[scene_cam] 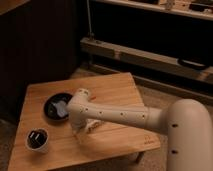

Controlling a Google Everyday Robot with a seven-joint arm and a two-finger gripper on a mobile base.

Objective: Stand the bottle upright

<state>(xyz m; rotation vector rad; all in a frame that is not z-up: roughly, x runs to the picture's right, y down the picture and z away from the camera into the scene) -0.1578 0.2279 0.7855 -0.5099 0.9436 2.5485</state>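
Camera view: my pincer (pixel 82 129) is low over the worktop (pixel 116 89) at the bottle (pixel 94 125), just near-right of the black pan (pixel 48 103).

The bottle shows only as a pale strip under my forearm, immediately right of the pincer. Its long axis appears to run left-right, flat on the wood, and contact is hidden. I cannot tell whether the pincer is spread or pinching. The worktop is a low wooden table with a white cup (pixel 37 140) at its near-left; dark shelving stands far behind. Judgement: grip near one end, then tilt upward.
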